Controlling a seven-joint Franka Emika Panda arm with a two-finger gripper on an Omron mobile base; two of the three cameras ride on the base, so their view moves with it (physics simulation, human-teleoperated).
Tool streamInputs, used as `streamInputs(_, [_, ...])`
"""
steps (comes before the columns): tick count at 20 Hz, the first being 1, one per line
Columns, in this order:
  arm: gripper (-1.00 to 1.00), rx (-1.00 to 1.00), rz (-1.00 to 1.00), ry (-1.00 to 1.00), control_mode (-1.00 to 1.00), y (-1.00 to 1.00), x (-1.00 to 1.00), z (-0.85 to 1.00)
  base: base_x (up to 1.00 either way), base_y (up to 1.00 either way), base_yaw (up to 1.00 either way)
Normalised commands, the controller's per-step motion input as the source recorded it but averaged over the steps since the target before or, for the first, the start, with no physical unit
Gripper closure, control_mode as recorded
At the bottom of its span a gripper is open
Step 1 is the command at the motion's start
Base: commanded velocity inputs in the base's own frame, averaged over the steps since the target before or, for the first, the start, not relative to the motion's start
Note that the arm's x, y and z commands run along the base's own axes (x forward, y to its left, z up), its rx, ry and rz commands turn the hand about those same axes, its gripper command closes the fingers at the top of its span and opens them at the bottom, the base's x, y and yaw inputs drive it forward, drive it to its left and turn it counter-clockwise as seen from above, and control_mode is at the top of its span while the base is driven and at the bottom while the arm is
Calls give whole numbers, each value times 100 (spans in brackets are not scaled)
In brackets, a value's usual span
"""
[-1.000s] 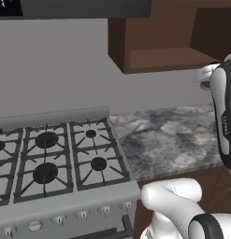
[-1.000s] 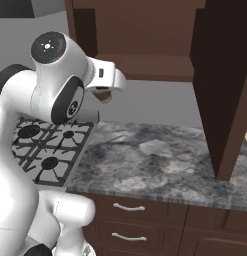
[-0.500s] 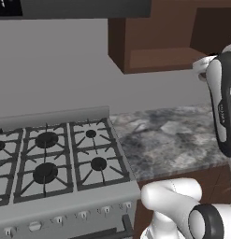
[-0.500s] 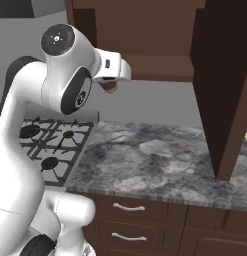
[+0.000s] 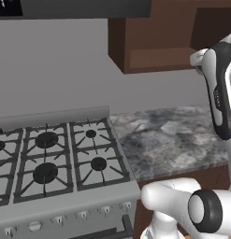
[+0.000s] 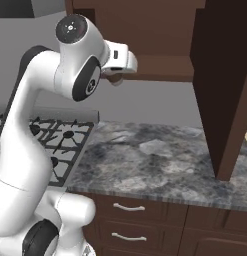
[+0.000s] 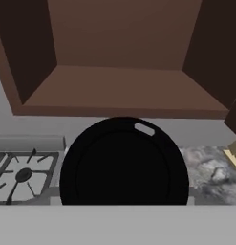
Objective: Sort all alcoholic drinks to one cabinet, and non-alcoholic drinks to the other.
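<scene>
Grey marbled surface [image 6: 145,165] and a stove [image 6: 60,140] lie well below the raised tool [image 6: 115,78]. Right against the tool, a round dark cup lid [image 7: 124,162] hides the fingertips, so I cannot tell whether they pinch it. Just ahead stands the open brown cabinet [image 7: 122,91].

One stove [image 5: 56,163] with six burners, one counter [image 6: 160,165], one open cabinet [image 7: 119,81], two drawers [image 6: 130,220], one dark round lid [image 7: 124,162].
</scene>
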Motion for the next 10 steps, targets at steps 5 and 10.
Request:
streamInputs(5, [100,0,0,0,-100,-7,37,1,0,0,0])
streamInputs(10, [100,0,0,0,-100,-12,35,0,0,0,0])
